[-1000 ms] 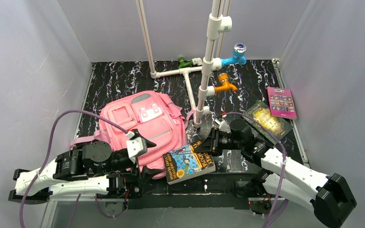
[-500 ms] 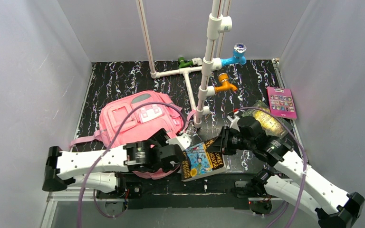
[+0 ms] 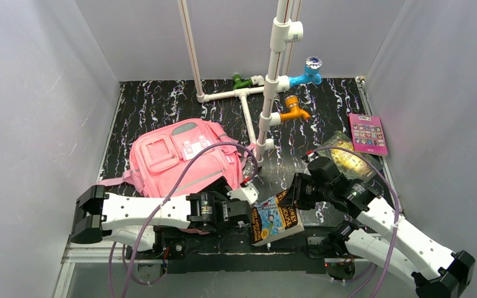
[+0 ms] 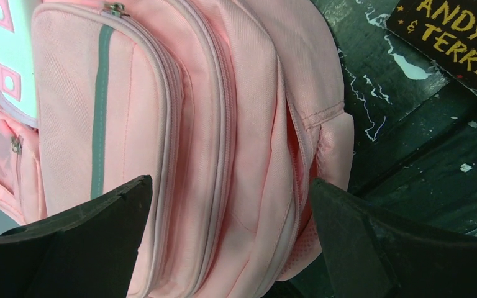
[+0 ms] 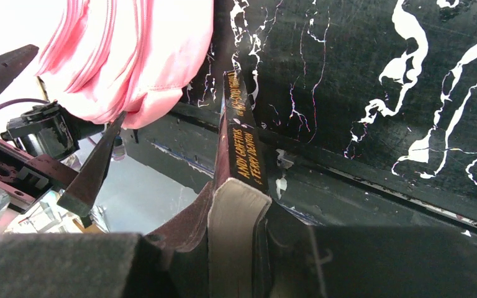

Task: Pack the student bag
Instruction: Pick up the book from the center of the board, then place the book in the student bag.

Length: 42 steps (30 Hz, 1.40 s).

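While my left gripper [image 4: 230, 195] stands wide open and empty, its fingers [image 4: 93, 236] astride the bag's [image 3: 174, 158] side seams, my right gripper [image 5: 236, 214] is closed tight on one end of the book [image 3: 276, 217]. I hold the book off the table [image 3: 155, 102], its spine towards my right wrist camera. The bag lies flat on the table's left half, front pockets up. The book's free end is just beside the bag's near right corner; whether they touch, I cannot tell.
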{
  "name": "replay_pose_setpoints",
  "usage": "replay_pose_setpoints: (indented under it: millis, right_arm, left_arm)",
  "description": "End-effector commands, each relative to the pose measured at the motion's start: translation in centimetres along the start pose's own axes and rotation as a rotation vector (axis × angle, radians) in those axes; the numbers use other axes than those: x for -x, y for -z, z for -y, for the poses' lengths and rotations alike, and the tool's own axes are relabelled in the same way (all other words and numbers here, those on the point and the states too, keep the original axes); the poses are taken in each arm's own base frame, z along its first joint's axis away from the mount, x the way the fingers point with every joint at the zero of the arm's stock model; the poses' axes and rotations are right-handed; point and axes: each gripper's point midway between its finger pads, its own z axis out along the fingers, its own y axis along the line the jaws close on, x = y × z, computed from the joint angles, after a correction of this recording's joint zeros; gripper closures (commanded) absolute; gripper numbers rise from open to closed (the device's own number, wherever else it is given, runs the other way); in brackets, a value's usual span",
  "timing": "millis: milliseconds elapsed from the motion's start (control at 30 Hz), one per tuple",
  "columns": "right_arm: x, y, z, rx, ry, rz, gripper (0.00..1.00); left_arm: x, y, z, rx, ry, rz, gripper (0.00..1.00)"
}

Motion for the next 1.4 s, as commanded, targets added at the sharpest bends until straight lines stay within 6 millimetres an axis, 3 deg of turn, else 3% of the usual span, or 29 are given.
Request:
replay_pose_setpoints:
  millis: [0, 133, 433, 500, 567, 767, 933, 1000, 1167, 1367]
  right_arm:
    - [1.1, 0.6, -3.1, 0.106, 0.029, 0.012, 0.99]
    - [1.4, 0.7, -3.5, 0.125, 0.047, 0.029, 0.99]
    - [1.4, 1.1, -3.8, 0.142, 0.032, 0.037, 0.99]
    - [1.1, 1.1, -3.7, 0.136, 0.013, 0.024, 0.99]
    - [1.0, 1.3, -4.5, 0.173, 0.002, 0.013, 0.99]
    - [1.1, 1.6, -5.6, 0.219, 0.005, 0.006, 0.99]
    - [1.1, 1.7, -8.8, 0.368, -0.007, -0.045, 0.99]
    - [0.9, 1.8, -10.0, 0.442, -0.09, -0.078, 0.99]
    - [2.5, 4.0, -14.3, 0.7, -0.199, -0.013, 0.99]
    - [2.4, 1.5, -16.4, 0.677, -0.208, -0.061, 0.99]
  left_arm:
    - [-0.2, 0.3, -0.4, 0.044, 0.031, -0.026, 0.06]
    - [-0.4, -0.4, -0.8, 0.12, 0.002, -0.075, 0.32]
    - [-0.8, -1.4, -0.9, 0.232, -0.114, -0.196, 0.66]
    - [-0.3, -0.8, -1.6, 0.254, -0.128, -0.203, 0.82]
    - [0.6, 0.3, -2.5, 0.261, -0.115, -0.177, 0.9]
    - [3.3, 4.5, -5.4, 0.175, 0.002, -0.004, 0.97]
    - [4.3, 6.1, -7.9, 0.133, 0.215, 0.173, 1.0]
    - [5.1, 7.0, -8.9, 0.108, 0.319, 0.267, 1.0]
    - [7.0, 10.0, -10.7, 0.021, 0.482, 0.5, 1.0]
    - [8.0, 11.3, -12.4, 0.036, 0.508, 0.529, 1.0]
